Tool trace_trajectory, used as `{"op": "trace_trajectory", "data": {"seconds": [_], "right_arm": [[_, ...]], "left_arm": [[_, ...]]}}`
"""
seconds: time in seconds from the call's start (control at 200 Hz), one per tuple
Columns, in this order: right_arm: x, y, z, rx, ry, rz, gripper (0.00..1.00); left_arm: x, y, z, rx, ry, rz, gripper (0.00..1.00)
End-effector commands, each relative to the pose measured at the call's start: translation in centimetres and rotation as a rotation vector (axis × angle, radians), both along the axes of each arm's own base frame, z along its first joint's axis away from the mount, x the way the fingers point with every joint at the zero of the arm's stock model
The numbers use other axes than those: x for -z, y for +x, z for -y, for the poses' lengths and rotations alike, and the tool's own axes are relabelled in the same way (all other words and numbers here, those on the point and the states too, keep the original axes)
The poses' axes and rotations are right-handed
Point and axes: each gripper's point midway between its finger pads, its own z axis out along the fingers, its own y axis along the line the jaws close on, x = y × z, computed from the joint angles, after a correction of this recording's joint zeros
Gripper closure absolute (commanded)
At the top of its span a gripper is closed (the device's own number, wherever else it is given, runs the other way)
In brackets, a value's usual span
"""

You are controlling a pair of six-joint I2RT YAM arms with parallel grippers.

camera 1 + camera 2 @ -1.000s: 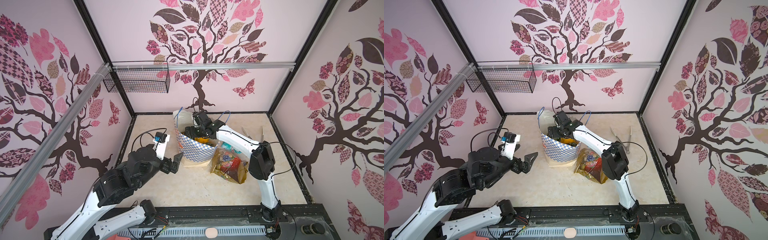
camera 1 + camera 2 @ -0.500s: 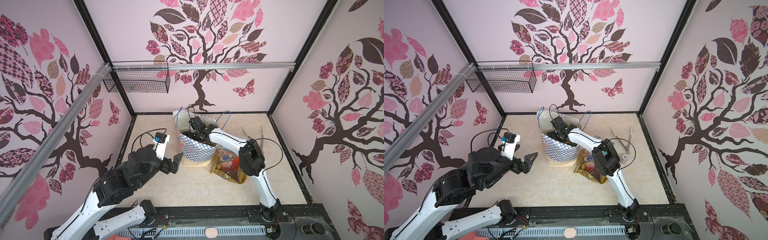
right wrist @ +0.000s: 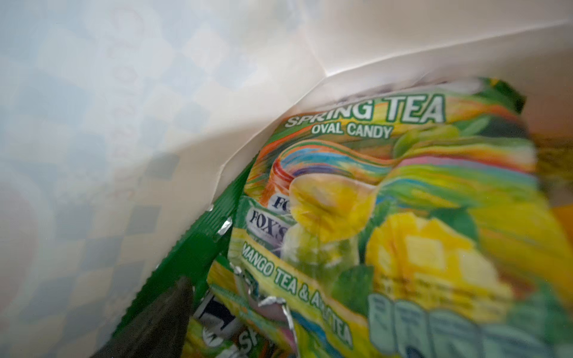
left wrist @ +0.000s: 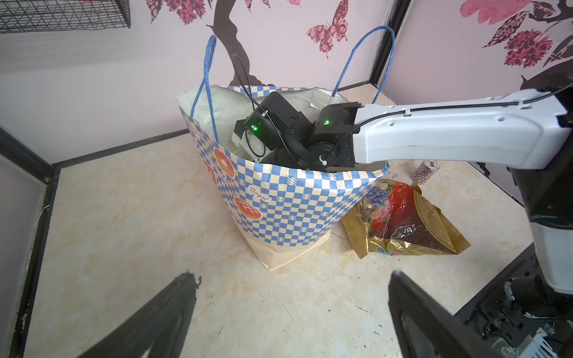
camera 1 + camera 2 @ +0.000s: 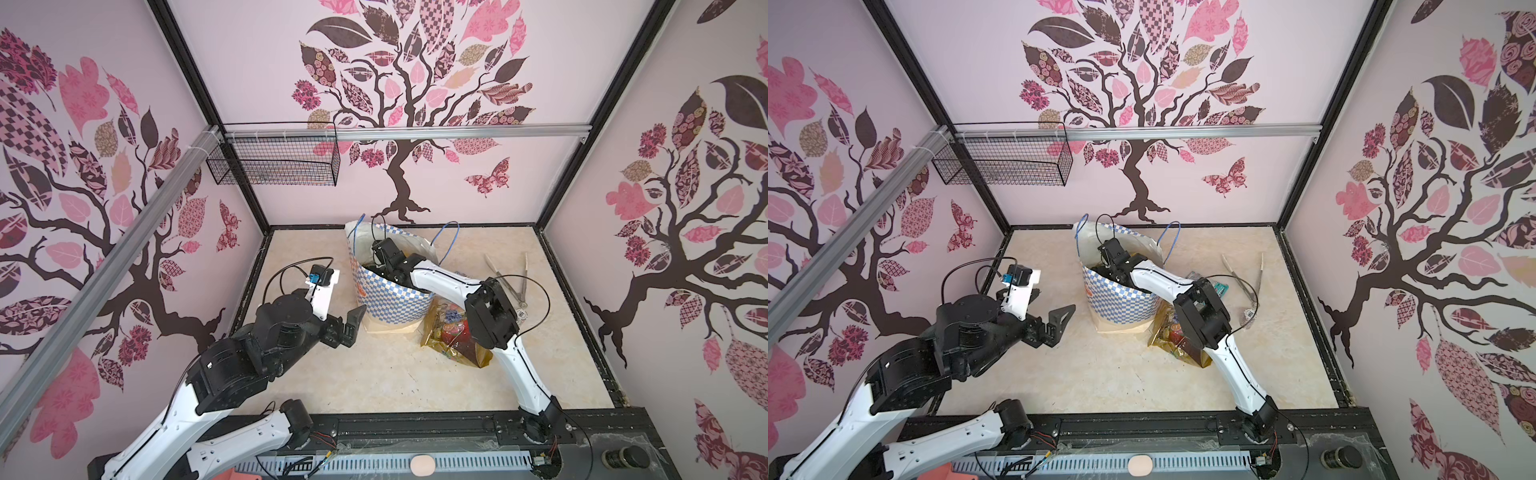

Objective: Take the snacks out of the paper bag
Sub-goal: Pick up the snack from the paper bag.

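Deep inside the paper bag (image 5: 390, 297), at mid-frame in both top views, a green FOX'S packet (image 3: 387, 201) leans on the white wall, with other snacks under it. It looks light, crinkly and slippery, so a crimped edge seems the surest hold. Beside it the right gripper (image 4: 266, 136) is plunged in with one finger (image 3: 161, 316) showing; it is still spread wide. Just right of the bag's base lies the gold-and-red pack (image 5: 451, 336). Left of the bag, the left gripper (image 4: 288, 316) hangs wide and empty.
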Motion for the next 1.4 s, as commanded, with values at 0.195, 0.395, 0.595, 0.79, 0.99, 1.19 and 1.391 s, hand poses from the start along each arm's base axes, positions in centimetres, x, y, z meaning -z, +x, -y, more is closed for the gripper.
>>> {"op": "trace_trajectory", "data": {"seconds": [0.195, 0.395, 0.595, 0.79, 0.99, 1.19, 1.391], "right_arm": [[7.0, -2.9, 3.3, 0.010, -0.165, -0.177, 0.66], [3.8, -2.2, 3.0, 0.015, -0.136, -0.122, 0.94], [-0.4, -1.8, 2.8, 0.020, -0.085, -0.058, 1.00], [-4.4, -1.7, 2.9, 0.030, -0.031, 0.005, 1.00], [-8.3, -1.5, 3.1, 0.042, 0.009, 0.068, 1.00], [-11.5, -1.3, 3.4, 0.047, 0.032, 0.132, 1.00], [-14.0, -1.4, 3.7, 0.045, 0.050, 0.173, 1.00]], "left_arm": [[0.7, 0.1, 0.0, -0.005, 0.010, -0.007, 0.02], [0.7, 0.1, 0.1, -0.003, 0.009, -0.005, 0.02], [0.7, 0.0, 0.0, -0.003, 0.005, -0.006, 0.02], [0.7, 0.0, -0.1, -0.005, 0.002, -0.005, 0.02], [0.7, 0.1, 0.1, 0.000, 0.002, -0.007, 0.02], [0.8, 0.1, 0.2, 0.000, 0.003, -0.007, 0.02], [0.9, 0.1, 0.2, -0.001, 0.005, -0.007, 0.02]]}}
